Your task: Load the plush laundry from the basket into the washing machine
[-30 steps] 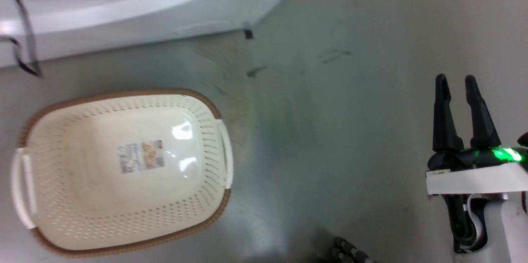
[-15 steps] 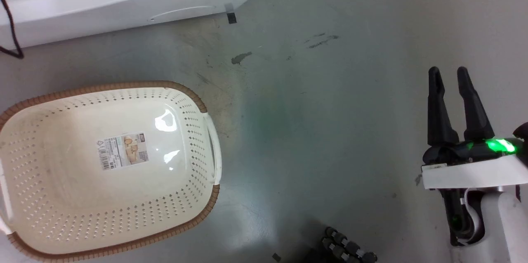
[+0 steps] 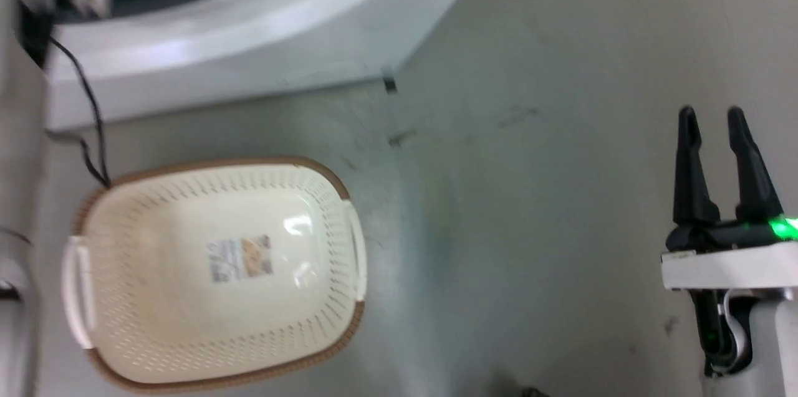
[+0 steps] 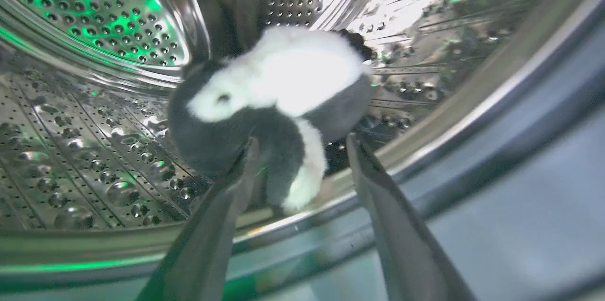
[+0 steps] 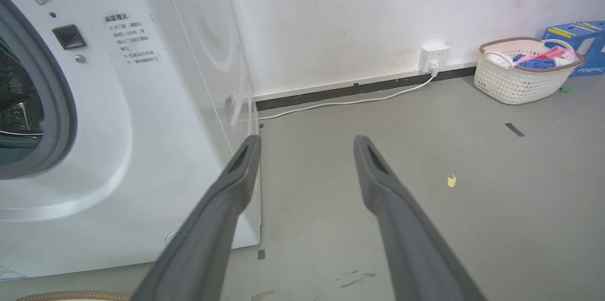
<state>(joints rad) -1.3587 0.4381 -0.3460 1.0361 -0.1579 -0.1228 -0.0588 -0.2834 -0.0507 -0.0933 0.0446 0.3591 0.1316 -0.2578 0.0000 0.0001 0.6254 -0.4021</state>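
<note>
Since half a second ago the head view has shifted: the head camera has turned, so more of the washing machine (image 3: 249, 42) front and part of its door opening now fill the top of that view. The basket (image 3: 156, 334) and the right gripper (image 3: 711, 113) keep their places on the scene.

1. Plush laundry (image 4: 283, 79): inside the washing machine, in the steel drum (image 4: 94, 116) just past the door rim. It appears blurred.
2. Left gripper (image 4: 302, 142): at the washing machine's door opening, pointing into the drum. The fingers stand wide apart. The lower part of the plush laundry lies between the fingertips and against one of them; it is not clamped.
3. Right gripper: over the floor (image 3: 530, 197), well apart from the washing machine's front corner. The fingers are spread and hold nothing.
4. Basket: on the floor just in front of the washing machine. A label (image 3: 240, 258) shows on its bare bottom.
5. Cable (image 3: 93, 123): dark, hanging across the washing machine's front down to the basket rim.
6. Second basket (image 5: 510, 86): against the wall, well apart from the washing machine, holding coloured clothes.
</note>
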